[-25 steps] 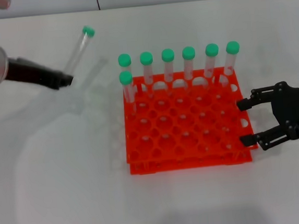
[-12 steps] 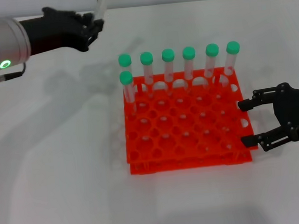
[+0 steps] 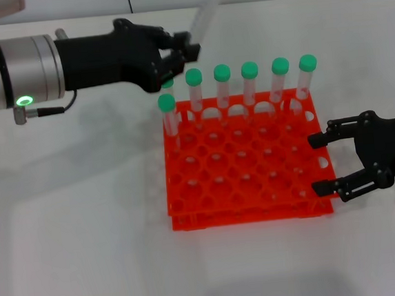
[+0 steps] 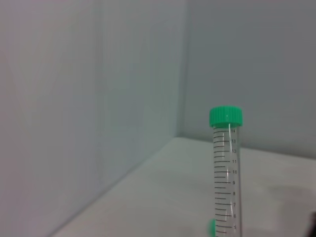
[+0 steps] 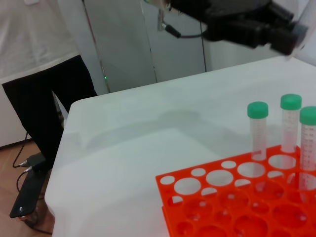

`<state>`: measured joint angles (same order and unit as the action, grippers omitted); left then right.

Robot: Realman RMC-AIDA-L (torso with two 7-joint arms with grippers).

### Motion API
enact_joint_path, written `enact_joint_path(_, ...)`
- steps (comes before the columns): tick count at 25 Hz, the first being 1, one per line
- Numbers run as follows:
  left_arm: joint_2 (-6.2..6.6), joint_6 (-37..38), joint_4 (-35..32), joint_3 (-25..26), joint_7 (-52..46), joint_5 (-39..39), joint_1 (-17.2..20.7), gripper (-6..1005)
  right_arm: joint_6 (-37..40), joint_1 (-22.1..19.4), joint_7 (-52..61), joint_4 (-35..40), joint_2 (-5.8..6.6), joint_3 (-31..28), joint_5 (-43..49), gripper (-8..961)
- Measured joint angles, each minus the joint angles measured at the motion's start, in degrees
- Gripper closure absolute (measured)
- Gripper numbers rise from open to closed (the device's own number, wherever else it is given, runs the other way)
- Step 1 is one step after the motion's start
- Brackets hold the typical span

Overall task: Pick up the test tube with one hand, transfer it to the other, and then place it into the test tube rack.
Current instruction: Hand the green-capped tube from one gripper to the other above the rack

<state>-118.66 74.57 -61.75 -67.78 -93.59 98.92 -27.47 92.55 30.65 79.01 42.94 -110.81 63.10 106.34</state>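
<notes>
My left gripper (image 3: 190,45), black on a silver-white arm, is shut on the lower end of the test tube (image 3: 207,10). It holds the tube tilted in the air just above the back left corner of the orange-red test tube rack (image 3: 252,216). The tube's top runs out of the head view. The left wrist view shows the tube (image 4: 226,168) with its green cap and graduations. My right gripper (image 3: 316,164) is open and empty, low beside the rack's right edge. The right wrist view shows the rack (image 5: 217,200) and my left gripper (image 5: 256,29).
Several identical green-capped tubes (image 3: 251,84) stand in the rack's back row, and one (image 3: 168,116) stands in the second row at the left. The other holes are empty. A white table (image 3: 80,227) lies all around. A person (image 5: 44,74) stands beyond the table.
My left arm has swung right and up with the tube, from the table's far left to above the rack's back left corner. My right gripper has barely moved.
</notes>
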Motion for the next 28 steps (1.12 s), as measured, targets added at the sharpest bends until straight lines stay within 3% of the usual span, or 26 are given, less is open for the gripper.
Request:
enact_joint_path(3, 1.21, 8.52, 6.77, 4.14, 3.46, 0.04, -3.63, 798, 0.08, -0.03, 0.05, 0.58, -0.27, 0.00, 0.00, 99)
enact_joint_path(6, 3.56, 13.59, 13.77, 5.51, 5.87, 0.47, -6.94, 797, 0.15, -0.04, 0.32, 1.14, -0.48, 0.00, -0.01, 99)
enact_joint_path(10, 4.45, 14.55, 16.44, 5.53, 7.09, 2.08, -7.91, 796, 0.20, -0.11, 0.85, 1.62, -0.55, -0.30, -0.15, 99)
enact_joint_path(22, 3.34, 14.71, 16.60, 5.13, 8.60, 6.28, -8.02, 791, 3.23, 0.48, 9.94, 2.34, -0.79, -11.80, -3.80, 99)
enact_joint_path(26, 3.00, 14.46, 16.61, 5.05, 8.68, 6.36, -8.20, 790, 3.54, -0.33, 9.91, 2.34, -1.50, -11.91, -6.90, 99)
enact_joint_path(28, 2.89, 14.33, 16.58, 5.09, 8.69, 6.36, -8.30, 789, 3.73, -1.36, 8.33, 1.86, -2.97, -12.13, -9.60, 99)
